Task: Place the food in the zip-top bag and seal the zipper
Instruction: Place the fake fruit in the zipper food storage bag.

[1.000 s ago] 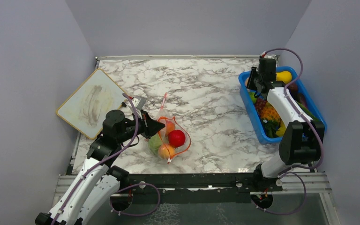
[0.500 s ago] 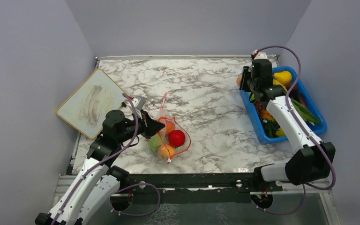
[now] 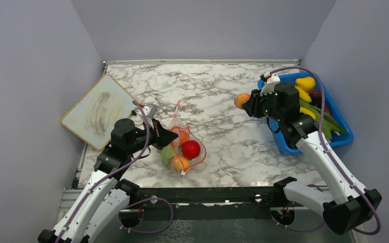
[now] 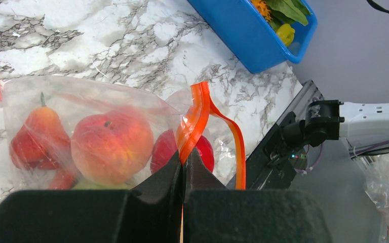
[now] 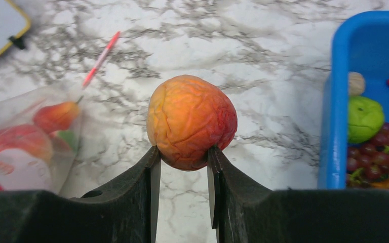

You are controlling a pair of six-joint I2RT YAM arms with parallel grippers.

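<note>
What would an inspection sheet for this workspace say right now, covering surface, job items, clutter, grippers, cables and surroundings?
Surface: marble-patterned table.
Job's things: zip-top bag lying by the left arm, toy fruits inside; zipper unsealed; orange fruit held above the table.
Clutter: blue bin of toy produce, right; whiteboard, left; pink stick beyond the bag.
Grippers: left gripper shut on the zipper; right gripper shut on the orange fruit.
Cables: purple cables run along both arms; no snag seen.
Surroundings: plain grey walls on three sides.

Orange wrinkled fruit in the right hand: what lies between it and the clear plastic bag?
Only bare marble tabletop, per the top view, between the orange wrinkled fruit and clear plastic bag.
</note>
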